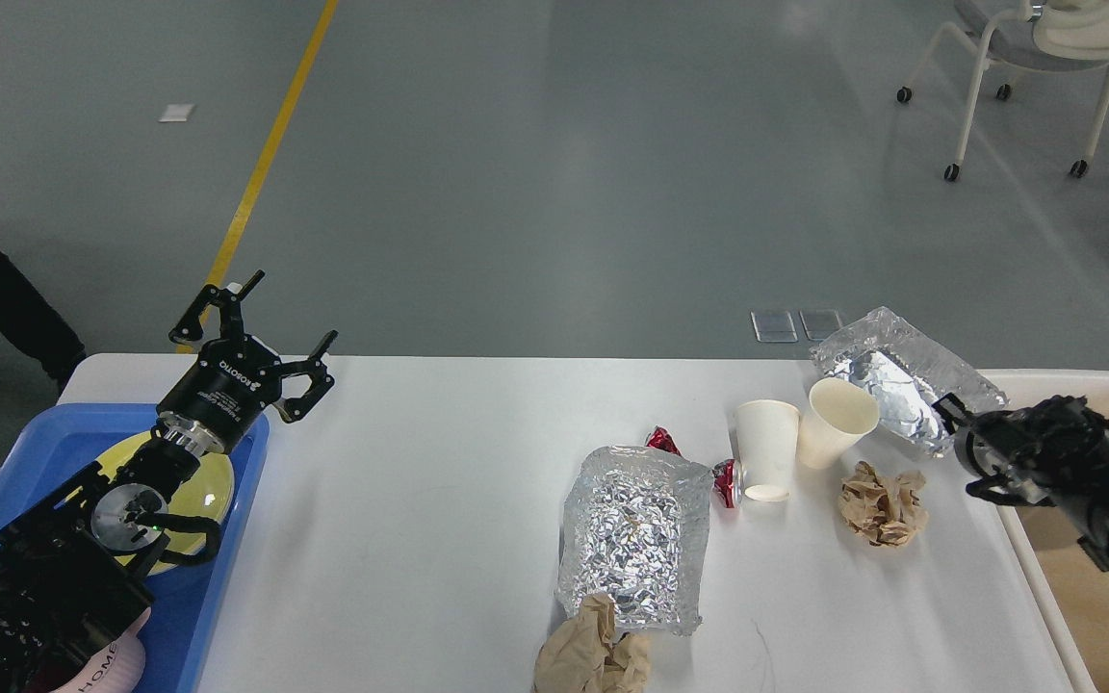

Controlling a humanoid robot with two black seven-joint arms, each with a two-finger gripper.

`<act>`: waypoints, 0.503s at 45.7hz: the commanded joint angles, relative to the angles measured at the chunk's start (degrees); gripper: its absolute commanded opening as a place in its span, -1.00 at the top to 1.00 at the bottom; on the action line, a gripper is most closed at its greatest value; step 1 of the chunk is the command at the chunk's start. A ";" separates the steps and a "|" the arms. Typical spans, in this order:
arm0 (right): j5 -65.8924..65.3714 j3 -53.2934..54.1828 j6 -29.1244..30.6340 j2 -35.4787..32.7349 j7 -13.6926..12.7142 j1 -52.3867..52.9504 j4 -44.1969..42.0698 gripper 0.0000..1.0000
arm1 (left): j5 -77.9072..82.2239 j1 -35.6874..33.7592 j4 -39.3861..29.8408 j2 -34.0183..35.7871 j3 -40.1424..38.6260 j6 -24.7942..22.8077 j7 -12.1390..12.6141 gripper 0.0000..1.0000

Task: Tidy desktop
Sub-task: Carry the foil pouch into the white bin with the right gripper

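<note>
The white surface (pixel 439 500) is seen filling the lower middle of the head view, between a blue tray (pixel 227 539) at its left end and a beige bin (pixel 1074 597) at its right end.

Left pincer (pixel 270 327): held raised above the far left corner of the surface, just past the tray. Its two fingers are spread wide apart; nothing is held or touched. A yellow-green plate (pixel 213 486) is seen in the tray under the left arm.

Right pincer (pixel 951 412): seen dark and end-on at the right edge of the surface. Its fingers cannot be told apart. Its tip is seen against the right end of a crumpled foil container (pixel 887 371), which is tilted at the far right corner; whether the foil is clamped cannot be told.

Two white paper cups are noted beside that container: one (pixel 838 433) standing upright next to it, the other (pixel 766 448) just left, touching the first. A crumpled brown paper ball (pixel 882 502) lies near in front. A red wrapper (pixel 723 481) lies between the left cup and a larger foil tray (pixel 633 534). A second brown paper wad (pixel 593 654) is seen at the near edge, touching that tray.
</note>
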 commanded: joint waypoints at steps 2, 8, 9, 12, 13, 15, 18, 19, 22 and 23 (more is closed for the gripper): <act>-1.83 -4.90 13.76 -10.25 0.79 11.47 3.59 1.00 | 0.00 0.01 0.00 0.00 0.00 0.00 0.00 -1.00; -6.13 -11.31 23.51 -17.11 2.90 24.55 7.10 1.00 | 0.00 0.01 0.00 0.00 -0.09 0.00 0.00 -1.00; -7.09 -12.89 25.62 -18.34 3.42 27.36 8.24 1.00 | 0.00 0.01 0.00 0.00 -0.09 0.00 0.00 -1.00; -9.47 -16.94 30.73 -21.68 5.09 36.41 11.67 1.00 | -0.08 0.01 0.00 0.00 -0.09 0.00 0.00 -1.00; -10.35 -18.26 32.31 -22.65 5.53 39.58 13.16 1.00 | 0.00 0.01 0.00 0.00 -0.09 0.00 0.00 -1.00; -12.37 -21.24 35.74 -24.23 6.15 46.60 16.32 1.00 | 0.00 0.01 0.00 0.00 -0.09 0.00 0.00 -1.00; -16.06 -25.64 41.45 -25.82 7.20 58.20 21.60 1.00 | 0.00 0.01 0.00 0.00 -0.09 0.00 0.00 -1.00; -17.29 -27.05 43.12 -26.17 7.73 61.98 23.53 1.00 | 0.00 0.01 0.00 0.00 -0.09 0.00 0.00 -1.00; -20.37 -30.48 46.38 -26.61 8.96 72.27 29.24 1.00 | 0.00 0.01 0.00 0.00 -0.09 0.00 0.00 -1.00; -20.98 -31.36 47.08 -26.62 9.14 75.18 31.00 1.00 | 0.00 0.01 0.00 0.00 -0.09 0.00 0.00 -1.00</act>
